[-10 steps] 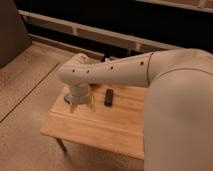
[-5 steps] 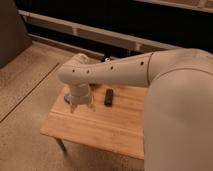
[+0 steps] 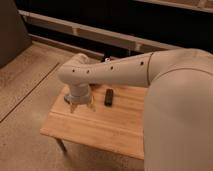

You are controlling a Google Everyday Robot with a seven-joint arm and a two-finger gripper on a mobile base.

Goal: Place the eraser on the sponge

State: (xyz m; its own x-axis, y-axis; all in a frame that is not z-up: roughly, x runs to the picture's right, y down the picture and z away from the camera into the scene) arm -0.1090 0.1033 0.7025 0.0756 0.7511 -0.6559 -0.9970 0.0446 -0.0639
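1. Overhead, a thick white arm (image 3: 115, 72) comes in from the picture's right side and crosses above a small wooden table (image 3: 115, 125).
2. At the arm's end the gripper (image 3: 82, 107) points straight down over the table's left part, close to the far edge.
3. Its two pale fingers (image 3: 73, 107) stand spread apart well above the wood, released, with nothing seen between them.
4. The eraser (image 3: 108, 97) lies flat on the table just beside the gripper, on the side nearer the arm's bulky body, apart from the fingers.
5. It is a black oblong, its long side running from the far edge toward the near one.
6. Whether the sponge lies under the gripper's grey wrist cannot be told.
7. One thin leg (image 3: 60, 145) shows under the table's near left corner.
8. Around the table is a speckled tan floor (image 3: 30, 85).
9. Behind runs a pale rail (image 3: 100, 35) against a dark wall, and a grey panel (image 3: 10, 30) stands at upper left.
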